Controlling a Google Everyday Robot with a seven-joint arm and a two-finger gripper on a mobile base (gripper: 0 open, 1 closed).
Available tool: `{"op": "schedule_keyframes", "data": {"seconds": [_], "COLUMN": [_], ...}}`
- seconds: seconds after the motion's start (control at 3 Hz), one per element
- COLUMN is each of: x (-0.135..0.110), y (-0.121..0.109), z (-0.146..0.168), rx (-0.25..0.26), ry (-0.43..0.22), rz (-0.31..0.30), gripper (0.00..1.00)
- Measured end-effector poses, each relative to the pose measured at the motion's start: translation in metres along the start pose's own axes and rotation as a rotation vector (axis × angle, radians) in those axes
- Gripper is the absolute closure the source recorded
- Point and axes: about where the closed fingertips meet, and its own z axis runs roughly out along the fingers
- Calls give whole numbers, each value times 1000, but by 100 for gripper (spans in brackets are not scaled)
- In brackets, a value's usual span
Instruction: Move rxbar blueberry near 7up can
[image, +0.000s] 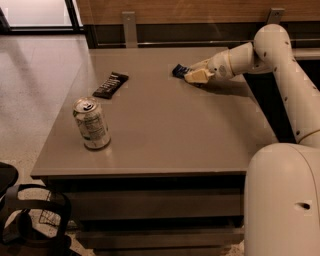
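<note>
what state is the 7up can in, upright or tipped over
Upright: the 7up can stands on its base, tab up. The gripper is at the rxbar blueberry.

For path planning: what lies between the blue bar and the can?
Bare table in the camera view; the black bar lies off that line. The claw is at the blue bar.

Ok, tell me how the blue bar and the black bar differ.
The blue bar is toward the far side of the table, partly hidden by the hand. The black bar lies fully in view, further left, nearer the can. One wrapper is blue, the other black. Both are wrapped snack bars.
</note>
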Motion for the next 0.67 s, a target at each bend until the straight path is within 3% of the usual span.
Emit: {"op": "schedule_keyframes", "data": {"seconds": [0.67], "x": [0], "y": [0], "z": [0], "rx": [0], "ry": [0], "rz": [0], "gripper": [100]}}
